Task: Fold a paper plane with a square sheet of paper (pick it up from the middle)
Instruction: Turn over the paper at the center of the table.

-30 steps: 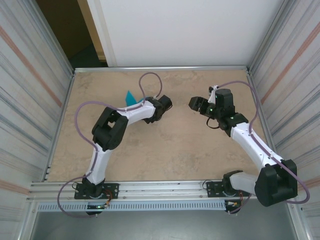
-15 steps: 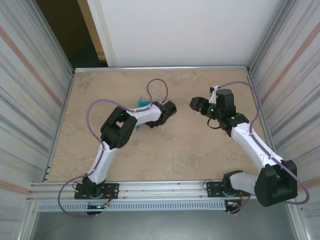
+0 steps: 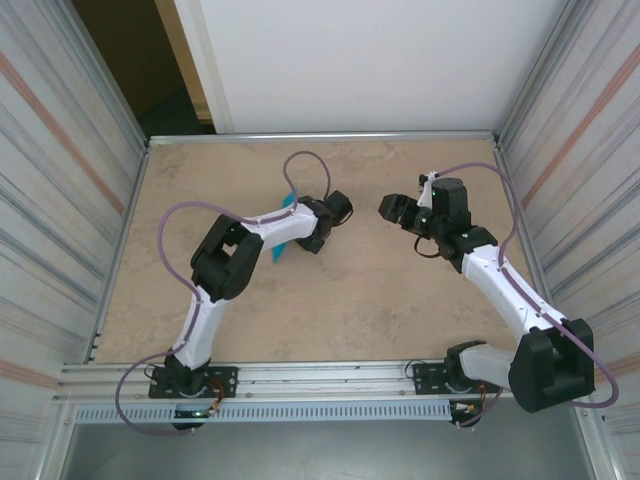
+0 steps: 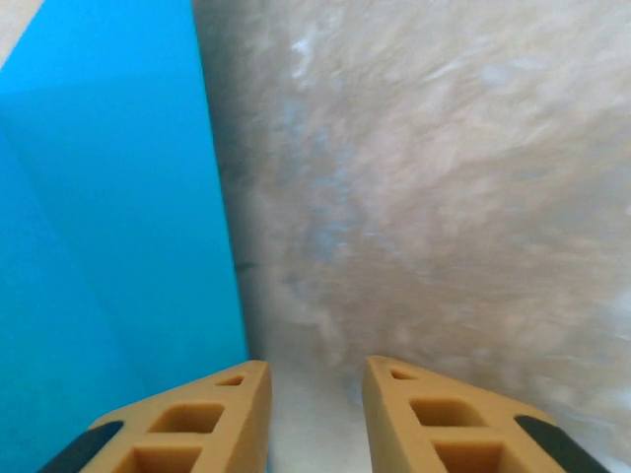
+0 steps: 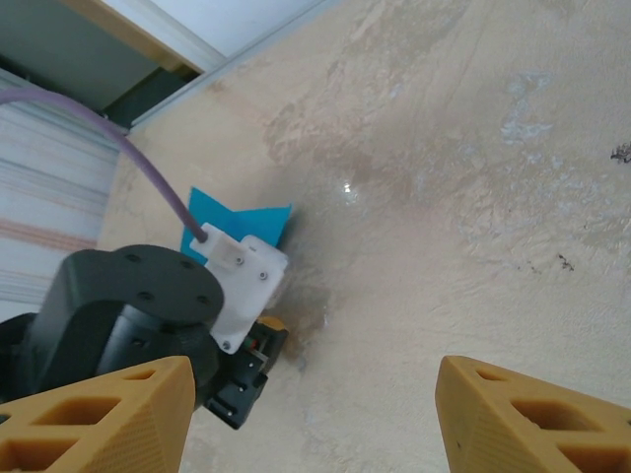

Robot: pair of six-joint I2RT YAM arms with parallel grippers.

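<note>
flanking left end effector (image 4: 315, 386): teal paper (image 4: 108, 246)

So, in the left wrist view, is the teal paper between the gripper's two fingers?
No, the teal paper lies to the left of the left gripper, and bare table shows in its gap.

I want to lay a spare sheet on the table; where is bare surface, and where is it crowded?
Bare: the near middle of the beige table, between the left arm and right arm; also the far strip along the back rail. Crowded: around the left gripper, beside the teal-blue folded paper.
</note>
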